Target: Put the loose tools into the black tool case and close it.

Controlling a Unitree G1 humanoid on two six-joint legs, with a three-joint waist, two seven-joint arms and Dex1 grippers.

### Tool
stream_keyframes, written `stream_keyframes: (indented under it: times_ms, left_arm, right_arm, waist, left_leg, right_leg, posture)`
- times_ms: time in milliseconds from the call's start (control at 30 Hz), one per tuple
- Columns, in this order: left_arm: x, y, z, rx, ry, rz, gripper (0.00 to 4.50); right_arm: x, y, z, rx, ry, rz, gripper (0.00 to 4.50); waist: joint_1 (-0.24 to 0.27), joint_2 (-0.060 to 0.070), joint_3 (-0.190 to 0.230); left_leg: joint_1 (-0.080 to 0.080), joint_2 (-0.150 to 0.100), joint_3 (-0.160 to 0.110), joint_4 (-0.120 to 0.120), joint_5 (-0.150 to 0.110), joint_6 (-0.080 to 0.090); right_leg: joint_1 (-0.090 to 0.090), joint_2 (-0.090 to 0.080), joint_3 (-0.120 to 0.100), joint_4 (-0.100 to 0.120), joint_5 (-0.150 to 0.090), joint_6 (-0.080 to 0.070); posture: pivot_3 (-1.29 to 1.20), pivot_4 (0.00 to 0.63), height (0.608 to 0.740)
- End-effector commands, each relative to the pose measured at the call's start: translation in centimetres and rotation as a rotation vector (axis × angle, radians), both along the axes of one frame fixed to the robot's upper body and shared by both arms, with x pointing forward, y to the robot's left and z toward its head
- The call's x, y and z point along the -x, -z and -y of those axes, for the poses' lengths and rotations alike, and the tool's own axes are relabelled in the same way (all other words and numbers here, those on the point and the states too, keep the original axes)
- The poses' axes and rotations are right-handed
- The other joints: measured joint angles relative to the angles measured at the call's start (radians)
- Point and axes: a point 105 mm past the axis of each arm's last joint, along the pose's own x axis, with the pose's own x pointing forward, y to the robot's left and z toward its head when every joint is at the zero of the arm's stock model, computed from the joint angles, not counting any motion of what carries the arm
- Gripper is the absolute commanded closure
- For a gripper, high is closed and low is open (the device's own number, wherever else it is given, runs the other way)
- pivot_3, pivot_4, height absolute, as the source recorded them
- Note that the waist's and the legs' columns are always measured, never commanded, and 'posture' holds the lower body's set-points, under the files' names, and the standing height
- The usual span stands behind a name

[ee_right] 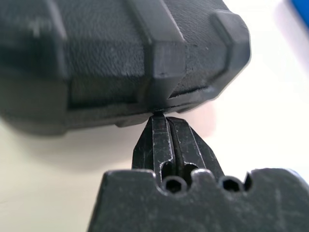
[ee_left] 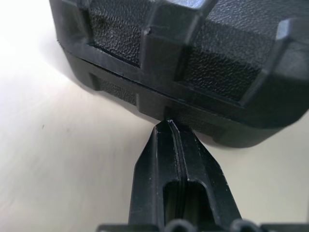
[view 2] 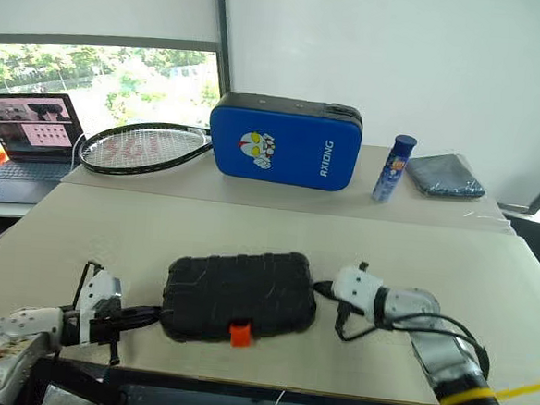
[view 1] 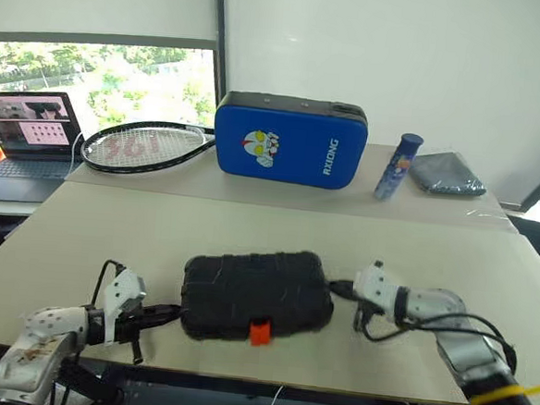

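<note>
1. The black tool case (view 1: 255,292) lies closed and flat on the pale table (view 1: 250,229), its textured shell up and its small orange latch (view 1: 259,332) at the near edge
2. The left gripper (view 1: 171,315) has its two black fingers pressed together, holding nothing; their joined tips point at the case's left end, at the seam between the two shells
3. In the left wrist view the fingertips (ee_left: 170,126) sit right at the lower shell of the case (ee_left: 193,63), touching it or just short of it; I cannot tell which
4. The right gripper (view 1: 336,288) also has its fingers pressed together and empty, aimed at the case's right end
5. In the right wrist view its fingertips (ee_right: 158,116) meet the underside edge of the case's end wall (ee_right: 120,58), with the case directly ahead of the fingers
6. So the case sits between the two sets of fingertips, one at each short end
7. Beyond the case, well past both sets of fingers, a blue padded case (view 1: 289,141) stands on edge, with a racket (view 1: 144,145), a laptop (view 1: 24,144), a blue bottle (view 1: 399,165) and a folded grey cloth (view 1: 446,174) along the far side
</note>
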Motion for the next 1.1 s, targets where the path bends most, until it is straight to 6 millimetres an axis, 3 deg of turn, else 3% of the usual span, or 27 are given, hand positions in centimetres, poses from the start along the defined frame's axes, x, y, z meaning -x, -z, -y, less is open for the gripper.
stream_keyframes:
  times_ms: [33,200,367,500,633,733,867,967,1100]
  left_arm:
    - [-0.3,-1.8,3.2,0.047,0.09,0.083,4.47]
    - [-0.1,-1.3,3.3,0.039,0.081,0.054,4.47]
    - [0.5,-1.6,2.1,0.035,0.071,0.036,4.47]
    - [1.9,-3.6,0.6,0.078,0.138,-0.014,4.47]
    - [2.7,-7.0,0.8,0.135,0.256,-0.102,4.47]
    - [1.3,-9.4,2.3,0.176,0.289,-0.068,4.47]
    - [-2.5,-10.8,5.4,0.186,0.271,0.029,4.47]
    - [-4.8,-10.0,7.5,0.126,0.282,0.064,4.47]
    - [-6.9,-8.3,9.9,0.039,0.308,0.065,4.47]
  right_arm:
    - [-1.9,-2.1,-1.2,-0.004,0.006,0.079,4.5]
    - [-4.1,-2.6,0.3,0.044,0.089,0.08,4.5]
    - [-3.9,-3.1,2.1,0.058,0.11,0.079,4.5]
    - [-1.5,-3.5,3.3,0.02,0.077,0.056,4.5]
    - [3.5,-2.5,3.3,-0.024,-0.009,-0.067,4.5]
    - [6.8,-1.7,1.8,-0.077,-0.069,-0.152,4.5]
    - [9.5,-0.5,-1.1,-0.138,-0.111,-0.224,4.5]
    - [10.0,0.0,-3.1,-0.165,-0.134,-0.24,4.5]
    - [9.0,0.3,-4.7,-0.163,-0.131,-0.223,4.5]
  waist:
    - [0.001,0.0,0.0]
    - [-0.001,0.0,0.0]
    - [-0.001,0.0,0.0]
    - [-0.002,0.0,0.0]
    - [-0.003,0.0,0.0]
    - [0.0,0.0,0.0]
    - [-0.002,0.0,0.0]
    - [-0.009,-0.001,0.0]
    - [-0.012,-0.001,0.0]
  left_leg:
    - [-0.001,0.0,0.0,0.0,0.0,0.0]
    - [-0.003,0.0,0.0,-0.001,0.0,0.0]
    - [-0.003,0.0,-0.001,-0.001,-0.001,0.0]
    - [-0.004,0.0,-0.001,-0.002,-0.001,0.0]
    - [-0.005,0.0,-0.002,-0.003,-0.001,0.001]
    - [-0.003,0.0,-0.002,-0.002,-0.001,0.001]
    - [0.0,0.0,-0.002,0.0,0.0,0.0]
    - [0.001,0.0,-0.002,0.0,0.0,0.0]
    - [0.0,-0.001,-0.002,-0.001,0.0,0.0]
  right_leg:
    - [-0.001,0.0,0.0,0.0,0.0,0.0]
    - [-0.003,-0.001,0.0,-0.001,0.0,0.0]
    - [-0.003,-0.001,-0.001,-0.001,0.0,0.0]
    - [-0.003,-0.001,-0.002,-0.002,0.0,0.0]
    - [-0.004,-0.001,-0.003,-0.002,0.0,0.0]
    - [0.0,-0.001,-0.003,-0.002,-0.001,0.0]
    - [0.003,0.0,-0.003,-0.002,-0.004,0.007]
    - [0.003,0.001,-0.002,-0.002,-0.004,0.007]
    - [0.001,0.002,0.0,-0.002,-0.001,0.002]
  posture:
    - [0.0,0.15,0.74]
    - [0.0,0.15,0.74]
    - [0.0,0.15,0.74]
    - [0.0,0.15,0.74]
    - [0.0,0.15,0.74]
    - [0.0,0.15,0.74]
    - [0.0,0.15,0.74]
    - [0.0,0.15,0.74]
    - [0.0,0.15,0.74]
